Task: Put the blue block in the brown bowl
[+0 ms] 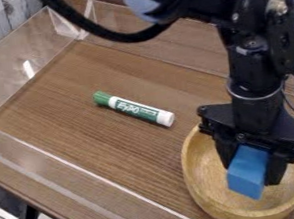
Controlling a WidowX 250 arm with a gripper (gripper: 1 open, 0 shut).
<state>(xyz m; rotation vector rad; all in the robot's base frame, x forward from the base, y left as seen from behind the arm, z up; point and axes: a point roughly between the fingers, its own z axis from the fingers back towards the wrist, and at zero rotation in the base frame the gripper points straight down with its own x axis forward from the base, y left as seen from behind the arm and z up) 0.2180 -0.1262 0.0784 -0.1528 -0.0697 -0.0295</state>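
Note:
The bright-blue block hangs upright between the black fingers of my gripper, which is shut on its upper part. It hovers just over the inside of the brown wooden bowl at the lower right of the table. Whether the block's lower end touches the bowl's floor I cannot tell. The black arm rises from the gripper toward the top of the view and hides part of the bowl's far rim.
A green-and-white marker lies on the wooden tabletop, left of the bowl. Clear plastic walls fence the table at the left and back. The table's front edge runs along the lower left.

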